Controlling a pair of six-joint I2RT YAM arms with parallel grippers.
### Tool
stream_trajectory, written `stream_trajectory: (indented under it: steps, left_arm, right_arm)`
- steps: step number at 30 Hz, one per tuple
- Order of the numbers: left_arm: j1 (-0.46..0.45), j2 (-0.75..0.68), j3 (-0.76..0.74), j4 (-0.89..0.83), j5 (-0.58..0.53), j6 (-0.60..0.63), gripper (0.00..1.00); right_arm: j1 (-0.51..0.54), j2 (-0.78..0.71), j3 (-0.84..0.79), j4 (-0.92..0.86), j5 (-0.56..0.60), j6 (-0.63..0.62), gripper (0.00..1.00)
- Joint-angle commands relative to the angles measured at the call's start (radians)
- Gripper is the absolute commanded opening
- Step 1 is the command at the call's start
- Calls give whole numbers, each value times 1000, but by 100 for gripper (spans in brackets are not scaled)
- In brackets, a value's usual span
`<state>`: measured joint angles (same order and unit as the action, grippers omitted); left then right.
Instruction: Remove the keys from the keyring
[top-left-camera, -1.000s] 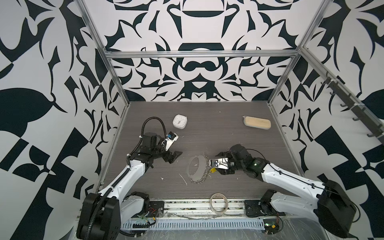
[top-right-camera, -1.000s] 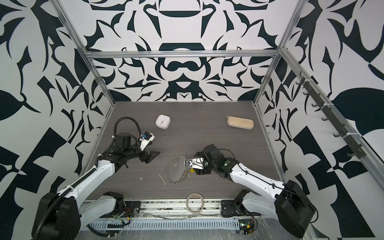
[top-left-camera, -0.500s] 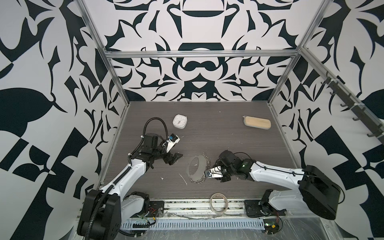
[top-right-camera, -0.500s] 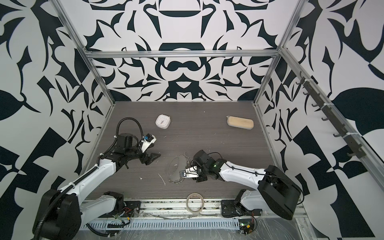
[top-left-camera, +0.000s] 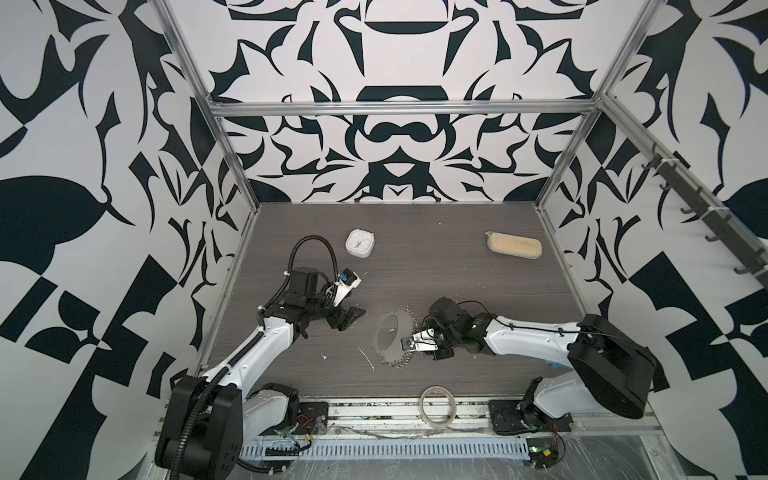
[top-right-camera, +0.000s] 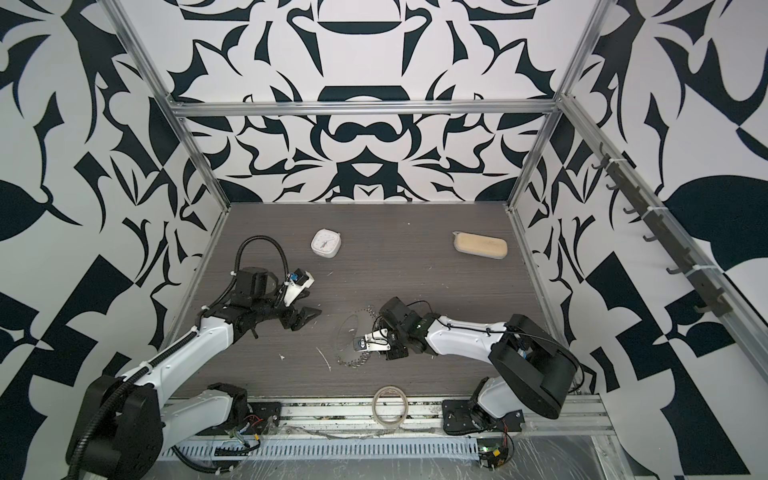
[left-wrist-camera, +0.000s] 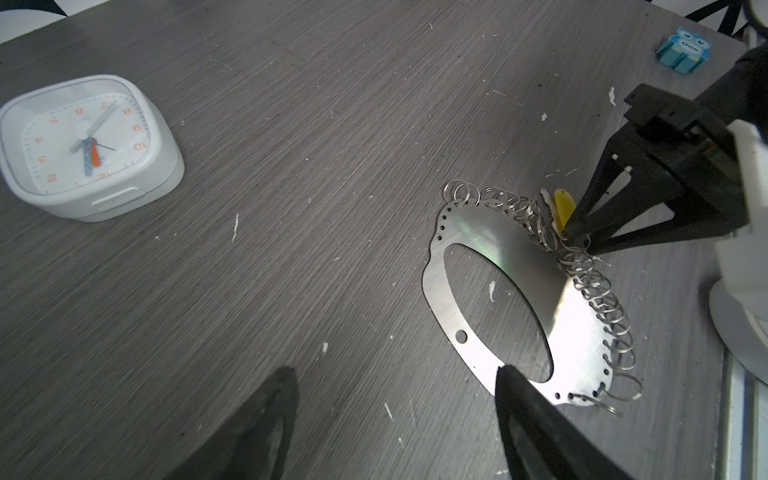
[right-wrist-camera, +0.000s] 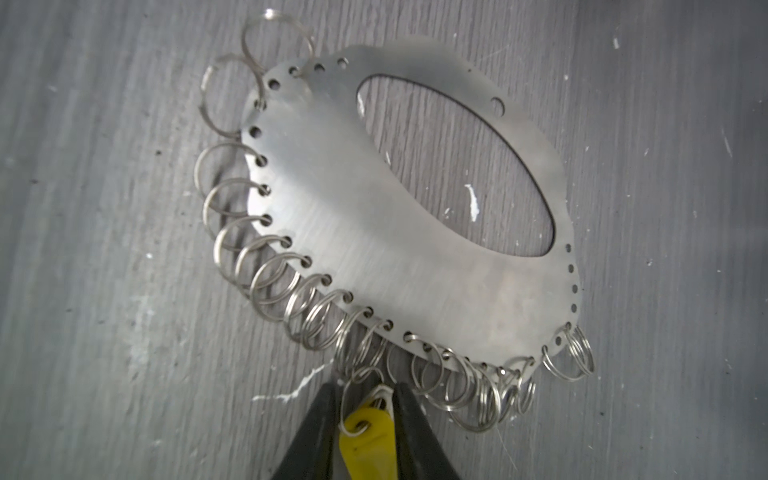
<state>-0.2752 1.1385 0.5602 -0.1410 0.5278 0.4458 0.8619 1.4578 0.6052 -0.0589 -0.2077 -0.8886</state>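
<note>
The keyring (top-left-camera: 397, 358) (top-right-camera: 347, 355) is a flat silvery plate (right-wrist-camera: 353, 216) with an oval hole and several small rings along one edge; it lies mid-table. The keys, a yellow tag (right-wrist-camera: 368, 440) (left-wrist-camera: 564, 208), hang from one ring on that edge. My right gripper (right-wrist-camera: 365, 399) (top-left-camera: 409, 352) is shut on the tag, a black finger against each side. My left gripper (left-wrist-camera: 395, 374) (top-left-camera: 352, 319) (top-right-camera: 307, 318) is open and holds nothing. It sits just left of the plate and apart from it in both top views.
A white clock (top-left-camera: 360, 244) (left-wrist-camera: 83, 145) and a beige case (top-left-camera: 514, 246) lie toward the back. A translucent tape roll (top-left-camera: 436, 405) rests on the front rail. A blue owl eraser (left-wrist-camera: 683, 49) lies beyond the right arm. White scraps (top-left-camera: 368, 357) dot the table.
My right gripper slid left to the keyring's ringed edge and its jaws closed around the yellow tag. The left gripper edged slightly toward the plate and its jaws narrowed a little.
</note>
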Motion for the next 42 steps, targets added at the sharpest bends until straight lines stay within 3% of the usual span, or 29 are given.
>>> stream_trajectory:
  steps: [1,11,20,22,28,35,42]
  left_arm:
    - [-5,2,2,-28,8,16,78]
    - [-9,-28,4,-70,3,38,77]
    - [-15,-52,2,-83,1,44,76]
    - [-18,-59,5,-86,9,45,74]
    - [-19,-105,46,-92,121,-12,71]
    - [-22,-265,112,-109,233,-143,61]
    - [-50,-399,175,-116,303,-248,42]
  right_arm:
    - [7,7,38,6,15,-5,26]
    - [6,18,42,-49,56,-50,17]
    - [7,-8,66,-114,74,-90,0]
    - [8,-26,82,-127,79,-93,0]
    - [8,-114,179,-219,94,-135,0]
    - [8,-236,311,-340,85,-153,0]
    - [14,-317,462,-424,4,-80,0]
